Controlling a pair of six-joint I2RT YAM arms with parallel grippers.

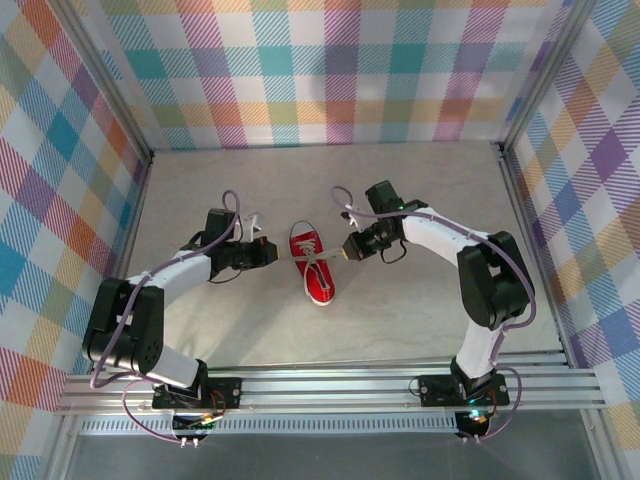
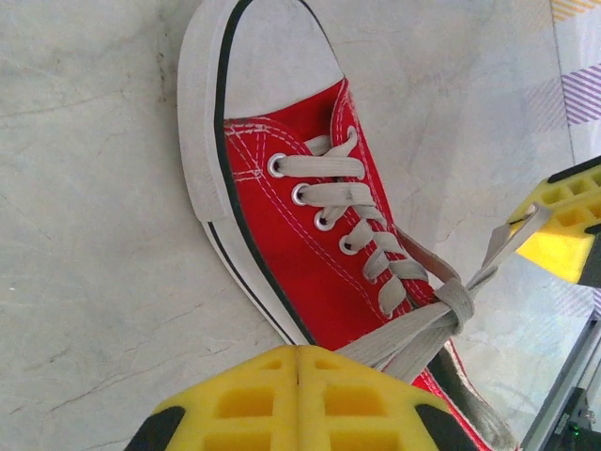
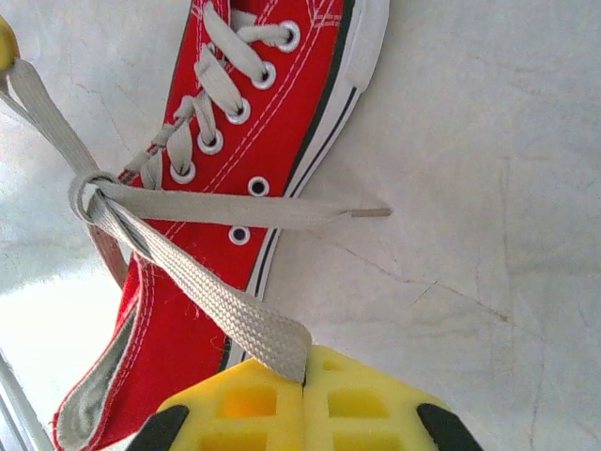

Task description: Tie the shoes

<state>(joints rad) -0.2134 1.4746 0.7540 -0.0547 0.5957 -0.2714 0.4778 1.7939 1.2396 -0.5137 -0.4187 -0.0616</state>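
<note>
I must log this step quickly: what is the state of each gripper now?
Left gripper: closed, holding the lace.
Right gripper: closed, holding the lace too.

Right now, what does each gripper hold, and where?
Both grip whitish-grey laces of the red canvas sneaker: left gripper one strand, right gripper another, each running from the knot.

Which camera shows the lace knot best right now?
Right wrist: the knot is large and sharp, with the laces traceable out of it. Left wrist shows the knot smaller, towards the right. In the top view it is a speck on the sneaker.
</note>
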